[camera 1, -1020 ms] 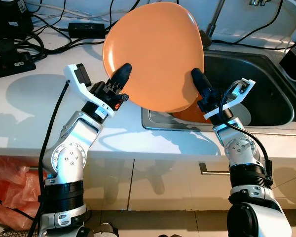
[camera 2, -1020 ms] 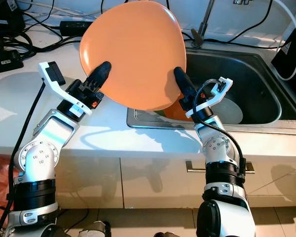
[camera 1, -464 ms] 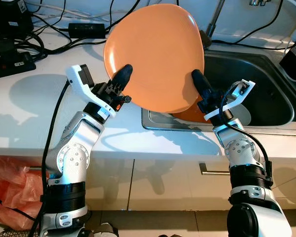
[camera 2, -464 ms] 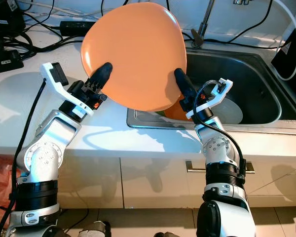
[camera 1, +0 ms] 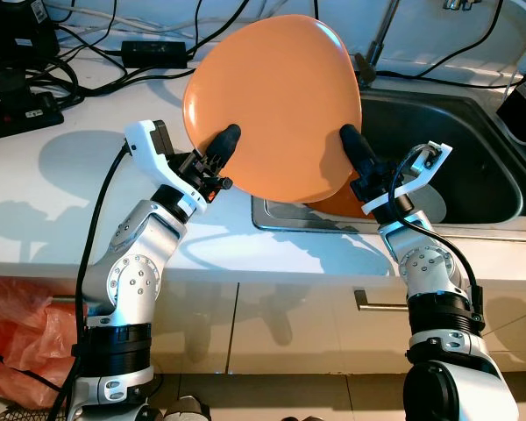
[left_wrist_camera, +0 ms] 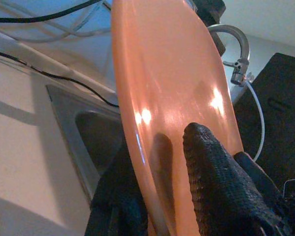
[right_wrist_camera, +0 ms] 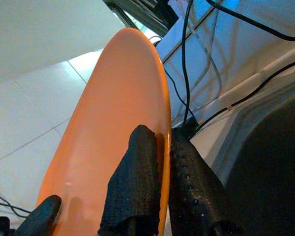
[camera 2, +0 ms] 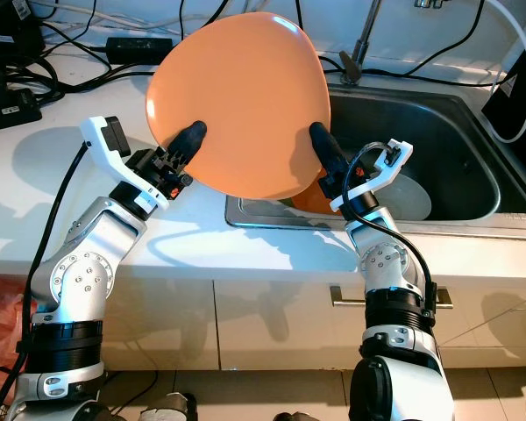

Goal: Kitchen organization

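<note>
A large orange plate (camera 1: 280, 96) is held up on edge above the white counter (camera 1: 61, 175) and the left rim of the steel sink (camera 1: 473, 132). My left gripper (camera 1: 228, 136) is shut on its left rim; in the left wrist view the rim (left_wrist_camera: 137, 123) runs between the two black fingers (left_wrist_camera: 211, 172). My right gripper (camera 1: 347, 137) is shut on the right rim, its fingers (right_wrist_camera: 137, 182) pinching the plate's edge (right_wrist_camera: 137, 98). Under the plate, a second orange dish (camera 1: 337, 203) lies in the sink, mostly hidden.
A pale round plate (camera 1: 434, 202) lies in the sink basin by my right wrist. The faucet (camera 1: 381, 39) rises behind the plate. Black cables and a power brick (camera 1: 153, 51) cross the back of the counter, with dark devices (camera 1: 13, 96) at far left. A drawer handle (camera 1: 381, 305) sits below the counter.
My left wrist has swung right, closer to the plate, and the plate's left side has tilted slightly. The right arm has held still.
</note>
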You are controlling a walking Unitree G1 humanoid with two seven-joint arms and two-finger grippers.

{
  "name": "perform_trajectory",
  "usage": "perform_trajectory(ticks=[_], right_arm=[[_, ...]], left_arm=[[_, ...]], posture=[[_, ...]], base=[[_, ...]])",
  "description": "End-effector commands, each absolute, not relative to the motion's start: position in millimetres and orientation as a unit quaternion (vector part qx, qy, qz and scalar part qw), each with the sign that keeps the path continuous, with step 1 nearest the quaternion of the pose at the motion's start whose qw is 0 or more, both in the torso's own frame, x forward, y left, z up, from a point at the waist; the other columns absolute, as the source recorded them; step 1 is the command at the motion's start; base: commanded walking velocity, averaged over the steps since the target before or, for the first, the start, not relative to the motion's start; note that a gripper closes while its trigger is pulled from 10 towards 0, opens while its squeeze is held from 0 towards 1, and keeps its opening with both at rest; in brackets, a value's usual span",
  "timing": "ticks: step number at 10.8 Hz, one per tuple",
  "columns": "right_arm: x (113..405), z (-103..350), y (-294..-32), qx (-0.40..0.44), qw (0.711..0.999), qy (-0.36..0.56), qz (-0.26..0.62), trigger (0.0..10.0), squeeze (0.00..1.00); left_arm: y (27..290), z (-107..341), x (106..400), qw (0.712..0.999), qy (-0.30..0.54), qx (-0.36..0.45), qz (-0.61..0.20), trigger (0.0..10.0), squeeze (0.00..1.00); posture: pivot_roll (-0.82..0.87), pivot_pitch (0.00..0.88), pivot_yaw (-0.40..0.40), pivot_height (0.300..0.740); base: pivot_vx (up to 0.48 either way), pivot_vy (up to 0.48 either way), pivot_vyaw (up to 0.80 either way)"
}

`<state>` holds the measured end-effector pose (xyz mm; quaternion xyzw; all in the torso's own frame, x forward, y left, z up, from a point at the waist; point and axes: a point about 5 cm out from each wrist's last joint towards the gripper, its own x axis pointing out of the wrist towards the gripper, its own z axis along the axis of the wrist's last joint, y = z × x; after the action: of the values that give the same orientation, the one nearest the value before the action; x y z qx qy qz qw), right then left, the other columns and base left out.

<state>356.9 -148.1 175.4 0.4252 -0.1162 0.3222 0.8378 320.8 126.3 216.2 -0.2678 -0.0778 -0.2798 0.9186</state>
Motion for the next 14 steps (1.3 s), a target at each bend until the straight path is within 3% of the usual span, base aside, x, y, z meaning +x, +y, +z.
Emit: perform_trajectory(ticks=[1,6,7,14], right_arm=[[357.6,171.9,-148.4,0.417,0.847,-0.107,0.312,0.0,0.0],[363.5,172.0,-160.8,0.429,0.857,-0.115,0.262,0.0,0.0],[363.6,171.5,-161.0,0.429,0.857,-0.115,0.261,0.0,0.0],[366.1,172.0,-162.7,0.431,0.859,-0.116,0.251,0.0,0.0]], left_arm=[[112.5,220.7,318.5,0.91,-0.08,-0.261,-0.312,10.0,0.0],[113.5,220.6,318.1,0.911,-0.082,-0.263,-0.308,10.0,0.0],[114.0,220.6,318.4,0.909,-0.083,-0.271,-0.307,10.0,1.0],[116.2,222.1,317.5,0.906,-0.084,-0.277,-0.31,10.0,1.0]], posture=[[0.1,0.092,-0.096,0.74],[0.1,0.092,-0.097,0.74],[0.1,0.091,-0.098,0.74],[0.11,0.09,-0.1,0.74]], base=[[0.0,0.0,0.0],[0.0,0.0,0.0],[0.0,0.0,0.0],[0.0,0.0,0.0]])
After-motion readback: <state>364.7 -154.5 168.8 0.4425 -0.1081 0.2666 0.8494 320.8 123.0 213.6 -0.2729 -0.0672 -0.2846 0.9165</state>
